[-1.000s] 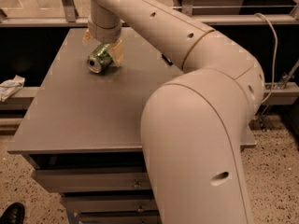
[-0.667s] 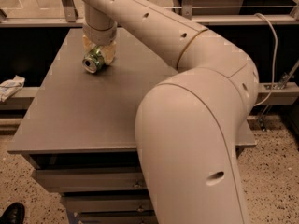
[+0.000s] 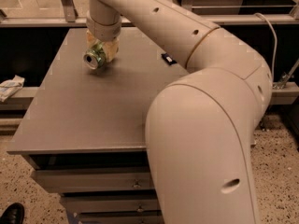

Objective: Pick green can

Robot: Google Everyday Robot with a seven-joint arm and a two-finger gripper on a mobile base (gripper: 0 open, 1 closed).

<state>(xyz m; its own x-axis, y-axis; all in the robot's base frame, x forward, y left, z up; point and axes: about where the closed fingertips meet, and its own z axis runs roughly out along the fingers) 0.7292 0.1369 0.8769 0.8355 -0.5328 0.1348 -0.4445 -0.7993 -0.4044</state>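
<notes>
Green can (image 3: 95, 58) gripped on its side by the gripper (image 3: 103, 52) over the far left part of the grey table (image 3: 84, 115).

The can is clamped between the tan fingers (image 3: 112, 50), silver end turned toward the table's left front; whether it touches the tabletop cannot be told. The arm (image 3: 196, 125) is stretched across from the near right. A small dark object (image 3: 167, 57) is seen on the table, well apart from the can. A white crumpled item (image 3: 10, 86) is seen off the left edge, a black shoe (image 3: 11, 213) on the floor.

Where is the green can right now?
Upper left of the camera view: the green can sits tipped sideways in the gripper, over the far left part of the table.
</notes>
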